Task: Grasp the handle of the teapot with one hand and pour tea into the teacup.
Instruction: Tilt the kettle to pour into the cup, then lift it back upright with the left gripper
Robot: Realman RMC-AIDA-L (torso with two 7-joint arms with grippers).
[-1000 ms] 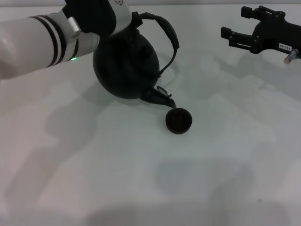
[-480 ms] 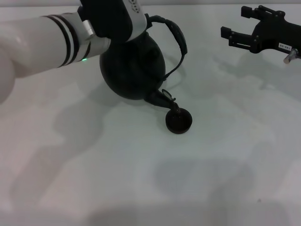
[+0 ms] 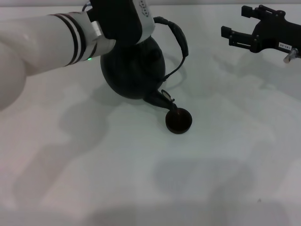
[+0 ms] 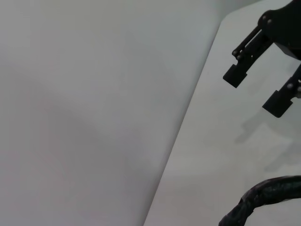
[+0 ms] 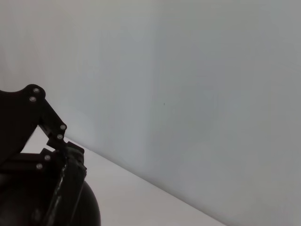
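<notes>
Pour step in hand, judging by the pose: teapot (image 3: pixel 133 70) tipped forward toward the camera side, off or barely on the counter (image 3: pixel 94 179), spout (image 3: pixel 162 99) angled down with its tip right over the rim of the teacup (image 3: pixel 178 121). Handle (image 3: pixel 176 40) arching up behind the pot, left end effector (image 3: pixel 123 20) at its top end, most likely clamped on it, though fingers hidden behind the wrist so closure cannot be confirmed from head view; in the right wrist view, dark jaw links around the wrapped handle (image 5: pixel 68 183). Teacup upright on counter, just below and touching or near-touching the spout tip; contents not visible. Right end effector (image 3: pixel 241 29) parked far right at the back, fingers spread wide, holding nothing. Next: probably hold tilt steady, then level pot back without nudging the cup. Small white sticker on right wrist, text unreadable; no other writing.
</notes>
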